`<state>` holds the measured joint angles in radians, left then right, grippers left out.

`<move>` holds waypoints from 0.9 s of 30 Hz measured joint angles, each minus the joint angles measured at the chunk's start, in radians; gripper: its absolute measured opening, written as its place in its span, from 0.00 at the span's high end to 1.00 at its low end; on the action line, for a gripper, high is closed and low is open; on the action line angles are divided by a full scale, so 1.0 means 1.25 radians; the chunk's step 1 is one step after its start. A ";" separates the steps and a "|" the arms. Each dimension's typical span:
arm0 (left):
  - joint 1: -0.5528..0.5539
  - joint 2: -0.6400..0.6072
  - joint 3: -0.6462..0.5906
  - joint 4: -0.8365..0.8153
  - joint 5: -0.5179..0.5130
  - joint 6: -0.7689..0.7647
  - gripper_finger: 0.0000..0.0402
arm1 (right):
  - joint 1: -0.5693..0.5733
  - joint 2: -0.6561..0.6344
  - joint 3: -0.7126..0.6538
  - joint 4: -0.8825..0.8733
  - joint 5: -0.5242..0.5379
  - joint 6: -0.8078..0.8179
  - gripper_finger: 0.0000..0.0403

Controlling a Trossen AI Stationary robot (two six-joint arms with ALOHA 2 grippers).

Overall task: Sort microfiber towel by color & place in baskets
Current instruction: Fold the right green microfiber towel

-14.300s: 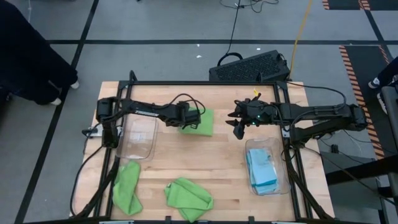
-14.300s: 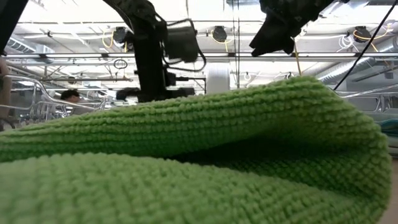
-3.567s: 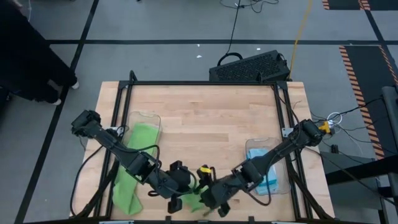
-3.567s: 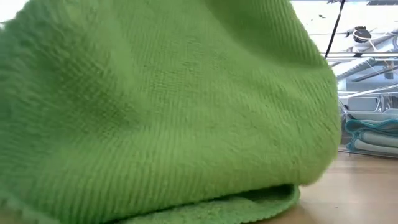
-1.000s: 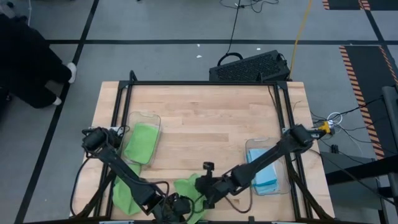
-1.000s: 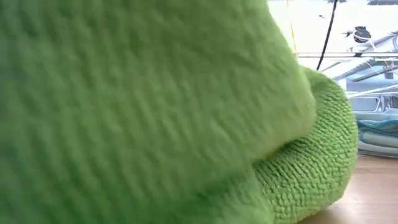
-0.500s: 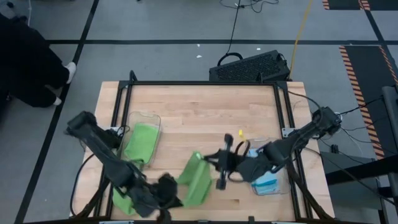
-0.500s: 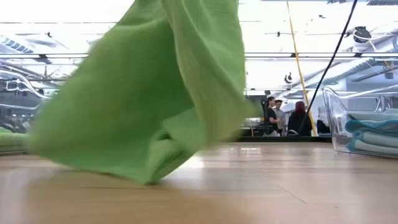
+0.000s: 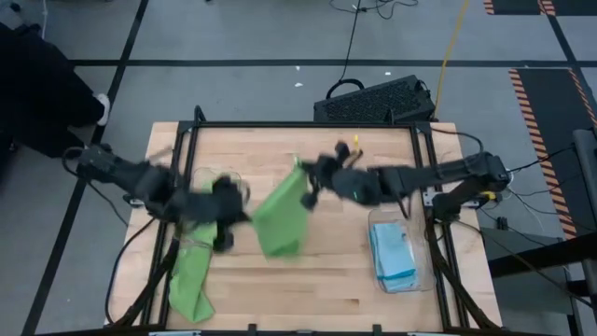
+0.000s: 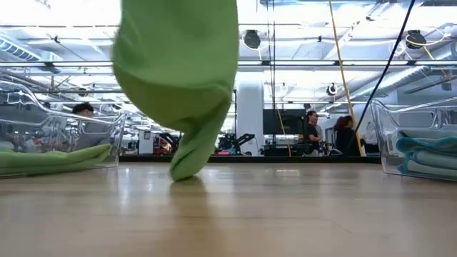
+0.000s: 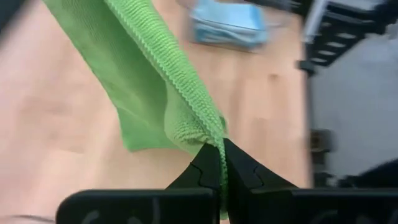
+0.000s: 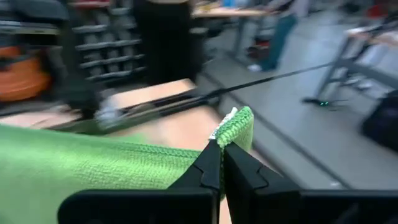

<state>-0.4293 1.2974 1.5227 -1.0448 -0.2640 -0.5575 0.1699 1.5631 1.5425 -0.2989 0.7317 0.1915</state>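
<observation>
Lifted green towel (image 9: 280, 219), both grippers clamped

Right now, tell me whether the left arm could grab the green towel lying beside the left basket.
Probably not yet: the left gripper is shut on the hanging green towel, shared with the right gripper. The loose towel itself lies uncovered.

I see a light wooden table (image 9: 308, 280) with a black metal frame (image 9: 303, 124) along its edges, standing on grey floor marked with dark lines. Just beyond the far edge lies a black perforated crate (image 9: 373, 98), with a black cable (image 9: 350, 42) and a yellow cable (image 9: 452, 42) trailing off across the floor. At the far left stands a person in dark clothes (image 9: 42, 89). Across the table, several people (image 10: 325, 132) stand in a bright workshop.
</observation>
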 joint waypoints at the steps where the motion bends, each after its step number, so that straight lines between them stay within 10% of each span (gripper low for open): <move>1: 0.043 -0.015 0.000 -0.013 0.017 0.046 0.99 | -0.034 0.001 0.000 0.020 -0.002 -0.028 1.00; 14: 0.708 -0.084 0.031 0.024 0.237 0.565 0.99 | -0.368 -0.033 -0.001 0.250 -0.166 -0.215 1.00; 27: 0.523 -0.050 -0.096 0.067 0.325 0.305 0.99 | -0.321 -0.077 -0.075 -0.214 -0.210 0.015 1.00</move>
<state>0.2246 1.2348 1.4029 -0.9613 0.1423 -0.1768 -0.2315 1.4663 1.4485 -0.5664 0.4695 0.2102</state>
